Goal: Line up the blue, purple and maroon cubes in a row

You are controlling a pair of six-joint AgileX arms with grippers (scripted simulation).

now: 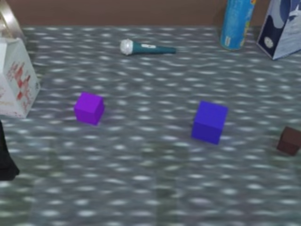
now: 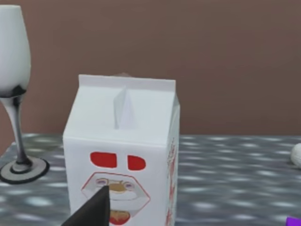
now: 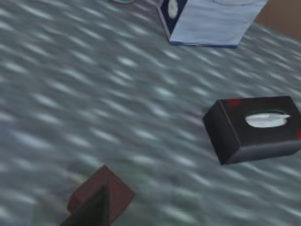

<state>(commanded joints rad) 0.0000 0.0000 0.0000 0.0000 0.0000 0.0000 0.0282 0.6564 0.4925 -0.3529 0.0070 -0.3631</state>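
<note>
The purple cube (image 1: 89, 108) sits left of centre on the table, and one corner of it, the purple cube (image 2: 294, 221), shows in the left wrist view. The blue cube (image 1: 209, 122) stands right of centre. The small maroon cube (image 1: 289, 140) rests at the right edge. My left gripper (image 1: 5, 160) is parked at the left edge, well apart from the purple cube; a dark piece of the left gripper (image 2: 96, 209) shows in front of a milk carton. A dark piece of my right gripper (image 3: 91, 212) overlaps the maroon cube (image 3: 113, 188). The right arm is out of the top view.
A white milk carton (image 1: 14, 80) and a wine glass (image 2: 14, 94) stand at the left. At the back lie a teal microphone (image 1: 146, 47), a blue can (image 1: 237, 23) and a blue-white carton (image 1: 282, 28). A black tissue box (image 3: 254, 127) lies near the maroon cube.
</note>
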